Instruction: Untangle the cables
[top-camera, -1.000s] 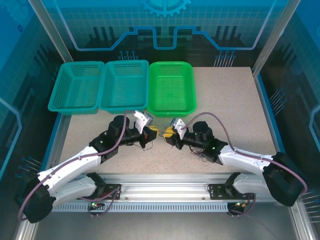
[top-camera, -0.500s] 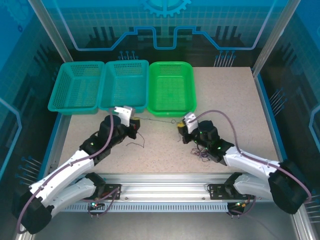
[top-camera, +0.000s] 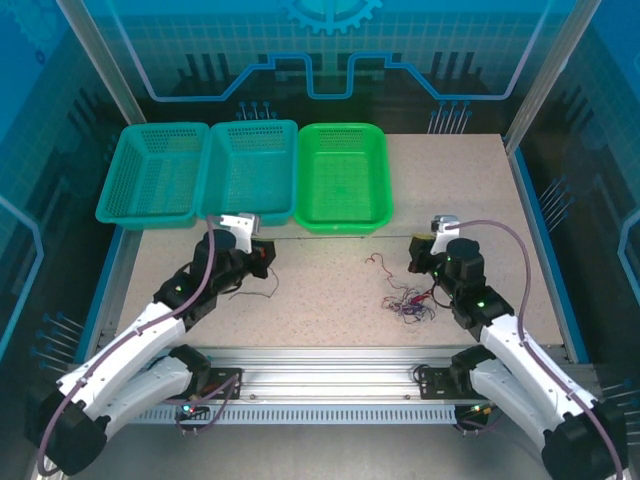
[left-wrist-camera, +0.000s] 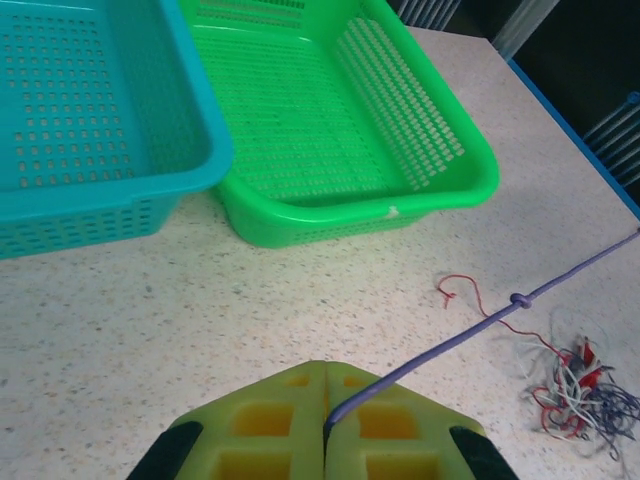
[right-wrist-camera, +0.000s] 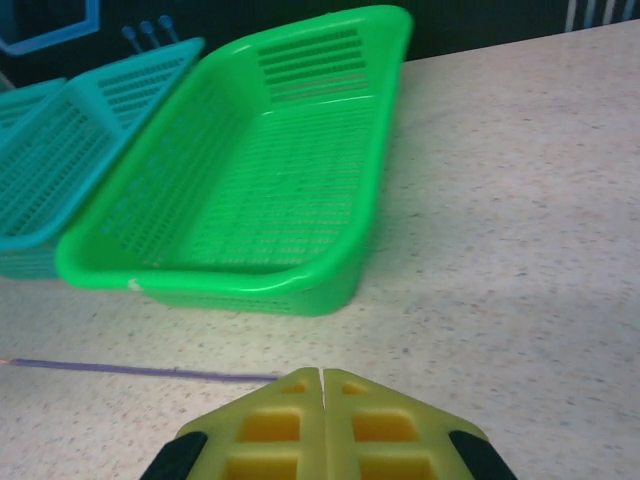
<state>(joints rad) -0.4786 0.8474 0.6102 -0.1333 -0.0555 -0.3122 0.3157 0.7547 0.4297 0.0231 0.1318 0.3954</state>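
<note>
Both arms have swung apart in the last second, and one purple cable (left-wrist-camera: 450, 338) now stretches taut between them, well above the table (top-camera: 470, 180) just in front of the green basket (top-camera: 342, 224). My left gripper (left-wrist-camera: 325, 368) is clamped on one end. The right gripper (right-wrist-camera: 322, 372) is closed too, with the strand running up to its pads. A small knot (left-wrist-camera: 518, 298) sits partway along the line. The remaining tangle (top-camera: 410, 300) lies on the table near the right arm, with a loose red strand (top-camera: 375, 261) beside it. I judge this the pull-out step, with the strand apparently clear of the bundle. Next I need to release the right end.
</note>
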